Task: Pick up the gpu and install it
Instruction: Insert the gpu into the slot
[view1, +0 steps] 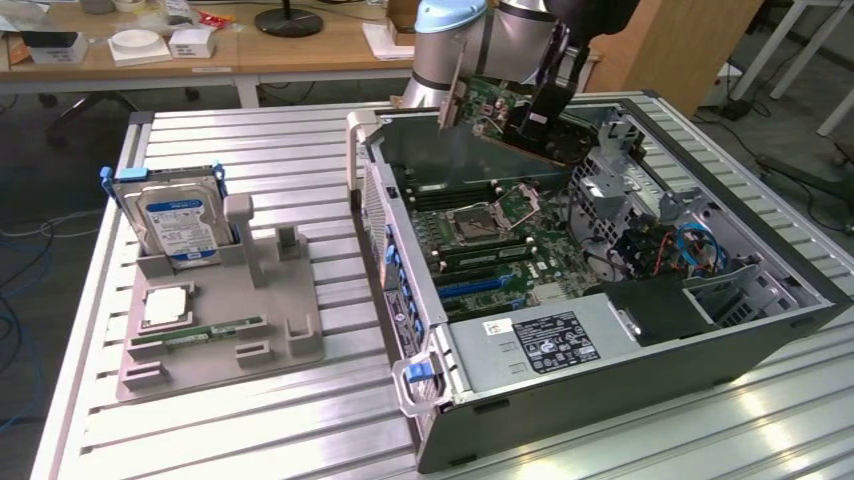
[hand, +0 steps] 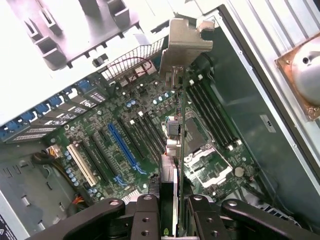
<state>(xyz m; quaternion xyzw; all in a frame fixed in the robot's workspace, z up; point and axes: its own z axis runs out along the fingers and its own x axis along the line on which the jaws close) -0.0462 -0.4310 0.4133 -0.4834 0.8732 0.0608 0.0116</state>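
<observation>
A robot arm's gripper (view1: 545, 118) is hanging over the far end of an open computer case (view1: 641, 380), its fingers (hand: 150, 212) clamped on the gpu (view1: 497, 108). The dark card is being held on edge and tilted above the case's rim. It appears to be clear of the motherboard (view1: 507, 250), and its lower edge is visible in the exterior view. In the wrist view, the gpu (hand: 171, 175) is running edge-on away from the gripper (hand: 172, 215). Its silvery metal bracket (hand: 187, 42) is at the far end, past the board's (hand: 120, 130) long blue slot (hand: 122, 145) and the CPU socket (hand: 207, 160). To the exterior view's left, a hard drive (view1: 176, 225) is standing upright in a grey holder (view1: 254, 320) on the slatted metal table (view1: 267, 430), with a green RAM stick (view1: 200, 330) lying in front of it.
</observation>
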